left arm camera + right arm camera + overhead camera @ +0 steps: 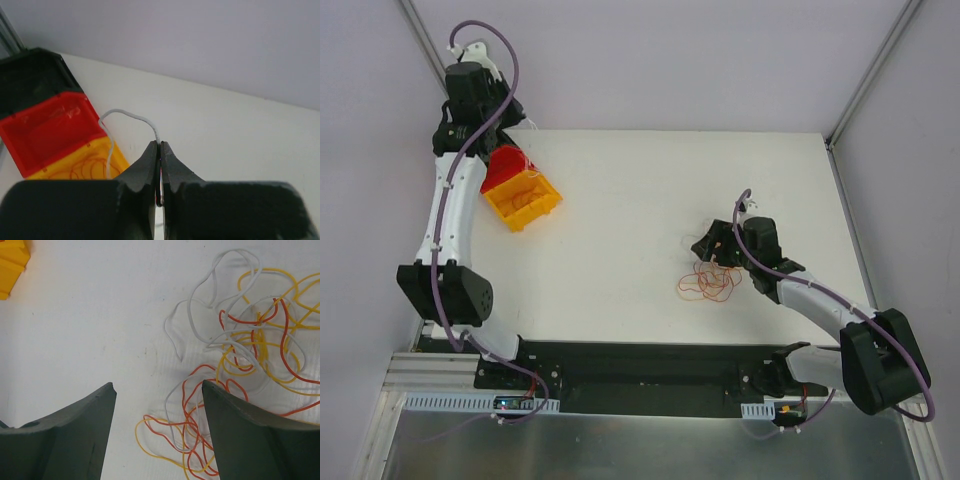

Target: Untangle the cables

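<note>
From the camera above, I see the white table (640, 180) with both arms reaching onto it. The left gripper (492, 135) is at the far left corner, just over a red box (505, 165) and a yellow box (530, 205) that touch each other; from here I cannot tell how its fingers stand. The cables (708, 282) lie as one loose heap on the right half of the table, well apart from the boxes, and the right gripper (717, 245) hangs at the far edge of this heap.

On the left wrist camera, the left gripper (160, 149) has its two fingers pressed together, pinching a white wire (127, 114) at the tips. This wire rises, bends in an arch to the left and drops toward the yellow box (92, 157), where some orange wire (82, 171) lies coiled inside. The red box (45, 130) is next to it, and behind that comes a black box (30, 75).

On the right wrist camera, the right gripper (159, 385) is spread wide and holds nothing. The cables (250, 340) lie on the table (90, 315) in front and to the right: white, yellow, red and orange strands crossing each other many times. A few orange and yellow loops reach into the gap between the fingers (75, 435). One corner of the yellow box (12, 260) shows at the top left.
</note>
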